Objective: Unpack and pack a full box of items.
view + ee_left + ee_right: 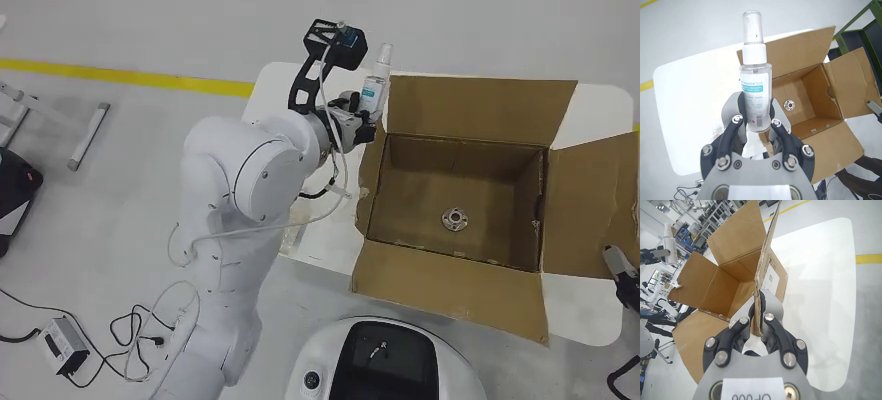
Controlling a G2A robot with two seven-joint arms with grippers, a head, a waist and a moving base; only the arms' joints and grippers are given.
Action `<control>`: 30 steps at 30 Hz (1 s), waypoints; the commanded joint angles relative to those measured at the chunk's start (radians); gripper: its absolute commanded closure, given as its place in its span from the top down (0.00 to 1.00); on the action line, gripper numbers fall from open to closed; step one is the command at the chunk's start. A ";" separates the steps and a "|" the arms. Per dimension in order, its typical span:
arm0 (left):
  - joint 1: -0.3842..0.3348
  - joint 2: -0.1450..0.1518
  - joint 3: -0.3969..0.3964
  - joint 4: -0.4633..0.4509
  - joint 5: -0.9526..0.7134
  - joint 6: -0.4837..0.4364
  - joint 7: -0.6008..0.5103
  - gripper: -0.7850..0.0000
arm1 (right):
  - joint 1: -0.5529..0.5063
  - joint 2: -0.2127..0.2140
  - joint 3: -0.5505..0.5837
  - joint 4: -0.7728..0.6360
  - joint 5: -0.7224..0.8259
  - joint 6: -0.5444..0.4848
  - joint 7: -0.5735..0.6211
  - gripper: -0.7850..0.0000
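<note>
The box (470,110) stands open on the white table (268,95) with its flaps spread outward, and from above its floor carries one small round metal flange (455,217) near the middle. Just outside the box's far left corner hangs the left claw (366,112), holding a clear spray bottle (376,80) above the table. Over at the robot's right, the right claw (617,262) sits at the outer edge of the right flap (590,200). From the left wrist you can see that claw's two fingers pressed against the lower half of the bottle, one on each side of its printed label. The white collar and clear cap stick out well past the fingertips. The bottle's base hangs free, with nothing under it touching. Beyond it lies the open box with the flange on its floor, and the tip of the right claw shows at the far flap. Below the left claw something small and clear (716,132) lies on the table, too hidden to make out. From the right wrist, that claw's fingers are drawn nearly together on the ragged cardboard edge of the flap, which runs edge-on between the pads. Past it, the inside walls of the box are bare and a white sticker sits on its outer side. Far off beyond the box, the left claw holds the bottle upright, above the level of the box's rim.
</note>
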 commanded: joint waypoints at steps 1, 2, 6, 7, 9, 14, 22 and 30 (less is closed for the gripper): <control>0.005 0.011 -0.025 -0.007 0.005 -0.020 0.000 0.00 | 0.000 0.000 0.000 0.000 0.000 0.000 0.000 0.00; 0.009 0.017 -0.040 -0.007 0.010 -0.027 0.000 0.00 | 0.000 0.000 0.000 0.000 0.000 0.000 0.000 0.00; 0.045 0.041 -0.073 0.007 0.026 -0.039 0.000 0.00 | 0.000 0.000 0.000 0.000 0.000 0.000 0.000 0.00; 0.056 0.046 -0.070 0.002 0.027 -0.042 0.000 0.00 | 0.000 0.000 0.000 0.000 0.000 0.000 0.000 0.00; 0.088 0.057 -0.060 -0.008 0.037 -0.042 0.000 0.00 | 0.000 0.000 0.000 0.000 0.000 0.000 0.000 0.00; 0.150 0.078 -0.057 -0.028 0.069 -0.029 0.000 0.00 | 0.000 0.000 0.000 0.000 0.000 0.000 0.000 0.00; 0.269 0.121 -0.063 -0.030 0.047 -0.075 0.000 0.00 | 0.000 0.000 0.000 0.000 0.000 0.000 0.000 0.00; 0.358 0.158 -0.031 -0.051 -0.004 -0.006 0.000 0.00 | 0.004 0.002 0.003 0.002 -0.009 -0.015 -0.018 0.00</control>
